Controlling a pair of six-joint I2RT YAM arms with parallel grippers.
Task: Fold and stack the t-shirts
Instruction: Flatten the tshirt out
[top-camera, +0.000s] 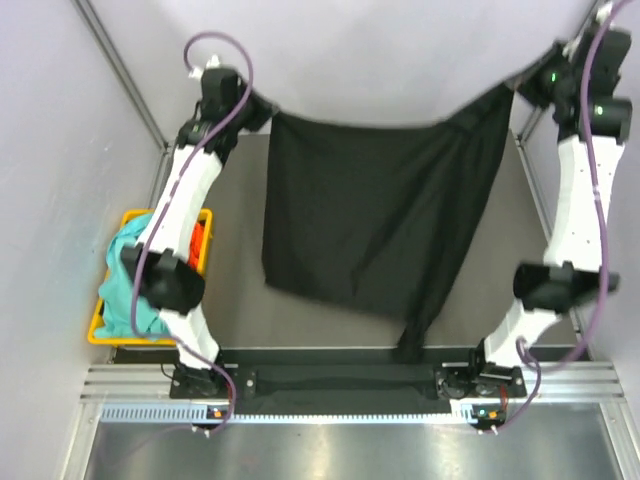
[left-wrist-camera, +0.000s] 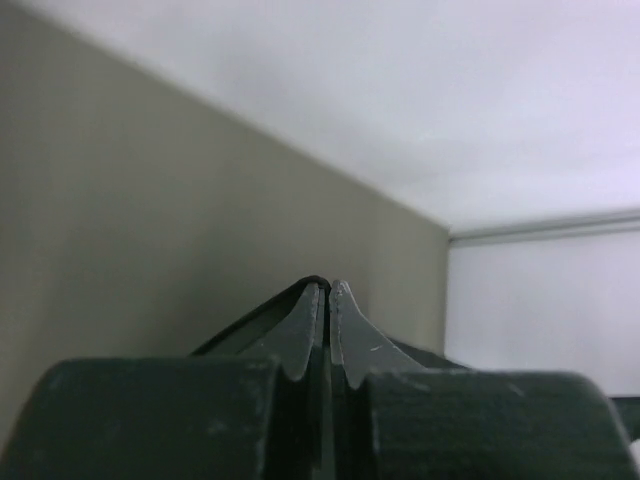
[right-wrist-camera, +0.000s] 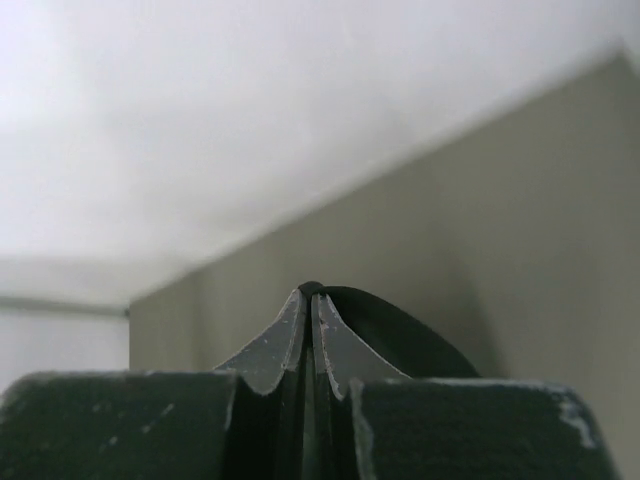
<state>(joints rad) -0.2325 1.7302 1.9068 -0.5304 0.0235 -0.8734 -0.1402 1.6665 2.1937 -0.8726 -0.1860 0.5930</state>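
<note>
Now the black t-shirt (top-camera: 370, 220) is held up in the air above the table (top-camera: 235, 300). It is pinched at its two far corners. One corner is squeezed tight by the left gripper (top-camera: 262, 108), and the other is squeezed tight by the right gripper (top-camera: 532, 85). The top edge is stretched from side to side between them and sags a little in the middle. The rest of the cloth hangs down toward the arms' bases, and one tail reaches the near edge. The shirt will likely be laid flat next, so both corners should be lowered together. A teal shirt (top-camera: 125, 275) can be seen in the yellow basket (top-camera: 100, 335) beside the left arm.
</note>
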